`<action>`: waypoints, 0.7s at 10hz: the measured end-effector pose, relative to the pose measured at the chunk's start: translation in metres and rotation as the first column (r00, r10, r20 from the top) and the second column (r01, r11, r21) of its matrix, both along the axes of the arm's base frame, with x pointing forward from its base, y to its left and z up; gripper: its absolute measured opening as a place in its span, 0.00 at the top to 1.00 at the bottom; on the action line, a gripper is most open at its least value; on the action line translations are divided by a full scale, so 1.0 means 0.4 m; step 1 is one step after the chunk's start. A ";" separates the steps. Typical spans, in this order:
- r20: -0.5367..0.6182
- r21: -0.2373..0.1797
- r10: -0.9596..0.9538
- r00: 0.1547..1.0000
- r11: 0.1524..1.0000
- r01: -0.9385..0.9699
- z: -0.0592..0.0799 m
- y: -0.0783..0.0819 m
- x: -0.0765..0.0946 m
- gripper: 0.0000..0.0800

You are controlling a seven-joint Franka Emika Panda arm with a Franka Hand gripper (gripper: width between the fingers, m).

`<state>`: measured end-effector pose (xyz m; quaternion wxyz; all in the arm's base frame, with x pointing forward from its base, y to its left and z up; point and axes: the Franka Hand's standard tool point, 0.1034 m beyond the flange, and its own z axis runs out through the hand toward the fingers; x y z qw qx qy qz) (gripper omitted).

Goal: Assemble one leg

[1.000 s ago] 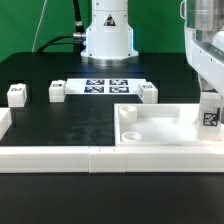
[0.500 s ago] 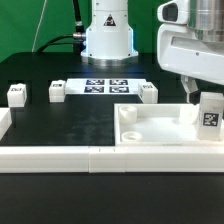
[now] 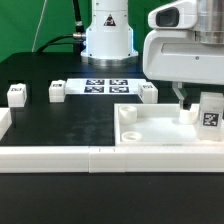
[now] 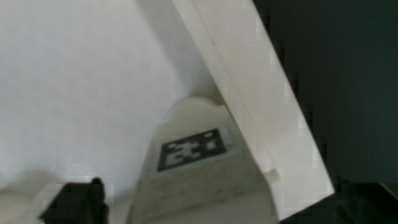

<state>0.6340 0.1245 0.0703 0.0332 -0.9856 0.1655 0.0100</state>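
The bench (image 3: 60, 125) was black, bounded at the front by a low white rail (image 3: 60, 158) and backed by a green wall (image 3: 30, 25). The arm's white base (image 3: 108, 35) stood at the rear, with the marker board (image 3: 105, 86) lying flat just in front of it. Three small white legs stood apart from one another in a row across the bench: one far to the exterior view's left (image 3: 16, 94), one nearer the board (image 3: 56, 91), and one just past the board's other end (image 3: 148, 91). The large white tray-like piece (image 3: 150, 128) lay at the front, toward the exterior view's right.

The fourth leg (image 3: 211, 112) stood upright at the tray's near corner on the exterior view's right, its tag facing the camera. The claw (image 3: 185, 103) hung just beside it over the tray, and I could not tell from either view whether its fingers were apart or together.

Only the exterior view showed the bench, the other legs and the arm. The wrist view gave instead a close look at the tagged leg (image 4: 192, 150) against a slanting white wall of the tray (image 4: 249, 100), with dark fingertips (image 4: 75, 202) at the frame's edge.

Compared with a second ago, the arm's head had swung in from the exterior view's right edge and now covered much more of the scene above the tray; the leg at the corner had not visibly moved.
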 end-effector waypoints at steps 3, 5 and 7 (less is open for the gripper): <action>0.014 -0.003 0.209 0.978 0.978 -0.209 0.000 -0.004 0.001 0.22; 0.013 -0.002 0.191 0.981 0.982 -0.191 0.000 -0.004 0.000 0.45; 0.013 -0.003 0.191 0.982 0.982 -0.191 0.000 -0.005 0.001 0.64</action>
